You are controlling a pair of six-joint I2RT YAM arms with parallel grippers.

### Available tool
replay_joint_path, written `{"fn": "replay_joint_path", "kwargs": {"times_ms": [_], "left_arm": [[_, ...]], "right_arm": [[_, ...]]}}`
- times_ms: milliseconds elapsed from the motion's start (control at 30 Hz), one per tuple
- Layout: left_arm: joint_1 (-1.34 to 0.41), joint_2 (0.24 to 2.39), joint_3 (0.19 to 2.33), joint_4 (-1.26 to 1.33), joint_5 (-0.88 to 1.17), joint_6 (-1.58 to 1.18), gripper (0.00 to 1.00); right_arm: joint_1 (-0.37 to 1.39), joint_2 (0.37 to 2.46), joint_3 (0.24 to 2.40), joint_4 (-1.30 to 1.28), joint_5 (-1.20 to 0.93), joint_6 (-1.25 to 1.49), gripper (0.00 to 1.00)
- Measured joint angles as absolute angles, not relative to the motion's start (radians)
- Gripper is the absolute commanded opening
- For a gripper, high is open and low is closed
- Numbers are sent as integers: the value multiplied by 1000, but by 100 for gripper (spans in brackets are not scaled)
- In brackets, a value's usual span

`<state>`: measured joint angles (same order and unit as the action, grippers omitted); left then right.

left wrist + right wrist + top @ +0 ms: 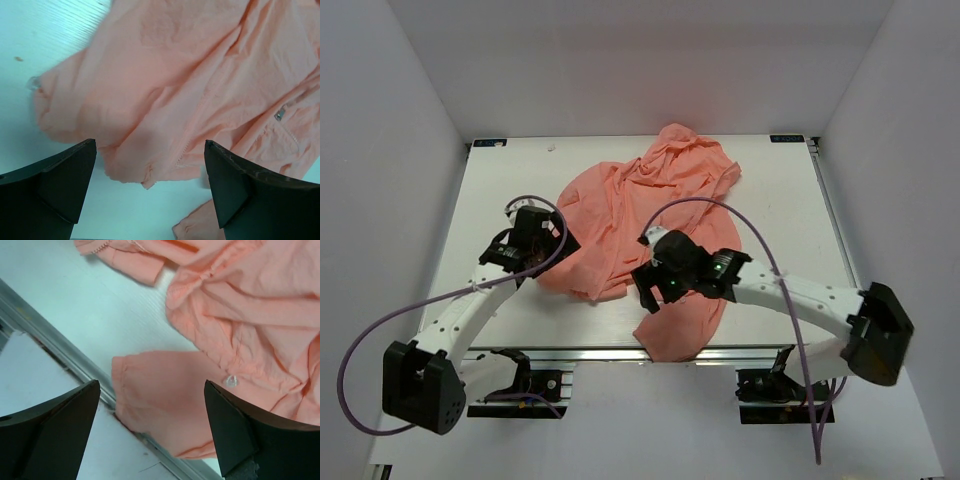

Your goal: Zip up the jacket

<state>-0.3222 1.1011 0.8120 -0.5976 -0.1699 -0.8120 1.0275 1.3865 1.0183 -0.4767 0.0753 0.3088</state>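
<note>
White walls close in a white flat table (500, 190), and the salmon-pink thin fabric jacket (630, 210) lies crumpled across its middle. It runs from near the far edge down to the near edge, where one flap hangs over the grey metal rail (50, 335).

The left tool (150, 145) hovers over the jacket's left border with its fingers spread wide and nothing between them. The right tool (152, 385) is likewise wide open and empty, above the overhanging flap.

Judging by the heap, zipping cannot start yet: the step in hand is to lay the garment out and find the front opening.

- A line of pale zipper teeth (182, 150) runs along a fold below the left tool. The small silver metal pull (280, 114) further right may belong to a pocket; I cannot tell.
- A small clear bead (230, 381) sits on a seam near the right tool, perhaps a cord end.
- Pinch an edge or hem in a single layer, since this cloth bunches easily.
- Draw the hanging flap back onto the table first, or its weight may drag the jacket off.
- Pull the two sides apart gently and low, so that the folds open without twisting.
</note>
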Motion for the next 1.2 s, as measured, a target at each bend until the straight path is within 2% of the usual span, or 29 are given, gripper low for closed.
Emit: {"fn": "replay_joint_path", "kwargs": {"times_ms": [167, 333, 600, 833, 967, 1200], "left_arm": [[-322, 1188, 812, -507, -51, -765, 98], [-322, 1261, 788, -381, 89, -724, 98], [-322, 1380, 741, -249, 217, -677, 98], [-322, 1461, 741, -243, 248, -656, 98], [-322, 1453, 756, -268, 279, -624, 98], [-322, 1383, 809, -297, 331, -590, 98]], "right_arm": [[879, 1265, 813, -402, -7, 372, 89], [778, 1319, 650, -381, -65, 406, 89], [658, 1370, 654, -270, -110, 439, 89], [379, 1430, 691, -208, -133, 415, 89], [257, 1477, 751, -251, -113, 375, 89], [251, 1349, 797, -443, -56, 319, 89]]}}
